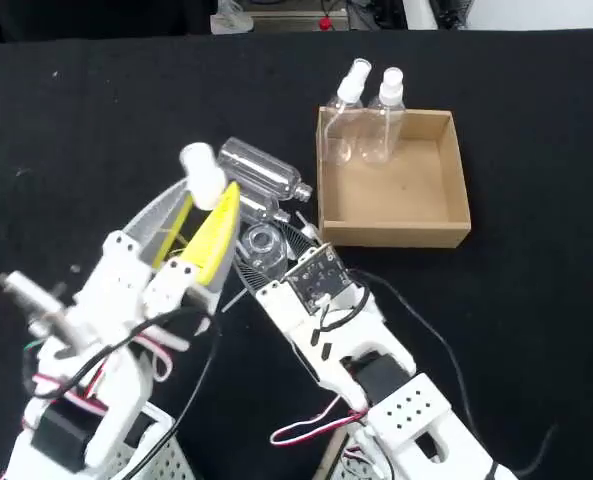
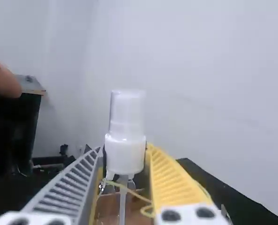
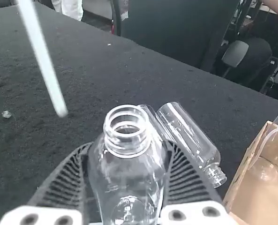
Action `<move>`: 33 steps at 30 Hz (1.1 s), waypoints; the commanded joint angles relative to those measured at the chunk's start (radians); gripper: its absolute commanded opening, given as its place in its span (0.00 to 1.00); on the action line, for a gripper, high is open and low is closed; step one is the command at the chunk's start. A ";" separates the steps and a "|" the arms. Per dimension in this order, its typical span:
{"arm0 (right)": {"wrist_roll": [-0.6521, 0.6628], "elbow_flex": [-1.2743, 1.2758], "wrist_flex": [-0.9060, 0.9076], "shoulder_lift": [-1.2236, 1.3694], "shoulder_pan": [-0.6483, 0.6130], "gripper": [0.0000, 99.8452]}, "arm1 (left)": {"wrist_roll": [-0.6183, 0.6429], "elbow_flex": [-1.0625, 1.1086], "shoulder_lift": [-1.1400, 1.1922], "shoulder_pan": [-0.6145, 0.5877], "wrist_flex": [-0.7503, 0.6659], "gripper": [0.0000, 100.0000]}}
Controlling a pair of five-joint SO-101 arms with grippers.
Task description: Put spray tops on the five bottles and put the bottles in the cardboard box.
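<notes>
you have a white spray top [image 2: 125, 136] clamped upright in the left hand [image 2: 123, 161], its dip tube hanging below. the right hand [image 3: 128, 180] grips a clear uncapped bottle [image 3: 128, 140], mouth up. another open bottle [image 1: 261, 170] lies sideways on the counter [image 1: 96, 120] beside the cardboard box [image 1: 394, 235]. two capped bottles [image 1: 344, 130] [image 1: 382, 125] stand in its far corner.

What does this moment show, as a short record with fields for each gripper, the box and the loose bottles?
left gripper: shut on spray top
right gripper: shut on open bottle, upright, no top
cardboard box: two capped bottles standing in the corner far from the arms
table: lying bottle, uncapped, beside the box; second bottle partly hidden
still without tops: three bottles
</notes>
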 commanded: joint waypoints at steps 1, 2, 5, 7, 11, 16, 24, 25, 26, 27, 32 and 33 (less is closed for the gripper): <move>-0.002 -0.004 -0.032 -0.021 -0.012 0.03 | -0.006 -0.024 0.109 0.008 -0.107 0.04; -0.002 -0.004 -0.032 -0.021 -0.012 0.03 | -0.009 -0.015 0.133 0.007 -0.152 0.04; -0.002 -0.004 -0.032 -0.021 -0.011 0.03 | -0.011 -0.016 0.161 -0.010 -0.222 0.04; -0.002 -0.004 -0.032 -0.021 -0.011 0.03 | -0.009 -0.015 0.153 -0.013 -0.233 0.04; -0.002 -0.004 -0.032 -0.021 -0.011 0.03 | -0.011 0.022 0.157 -0.018 -0.229 0.04; 0.000 -0.004 -0.032 -0.021 -0.011 0.03 | -0.012 0.114 0.157 -0.016 -0.238 0.04; 0.003 -0.004 -0.032 -0.021 -0.011 0.03 | -0.012 0.222 0.149 -0.010 -0.238 0.04; 0.003 -0.004 -0.032 -0.021 -0.011 0.03 | -0.012 0.226 0.149 -0.010 -0.238 0.04; 0.003 -0.004 -0.032 -0.021 -0.011 0.03 | -0.012 0.229 0.149 -0.010 -0.238 0.04; 0.003 -0.004 -0.032 -0.021 -0.011 0.03 | -0.012 0.229 0.149 -0.013 -0.238 0.04; 0.003 -0.004 -0.032 -0.021 -0.011 0.03 | -0.012 0.229 0.149 -0.008 -0.212 0.04; 0.003 -0.004 -0.032 -0.021 -0.011 0.03 | -0.009 0.225 0.149 -0.005 -0.196 0.05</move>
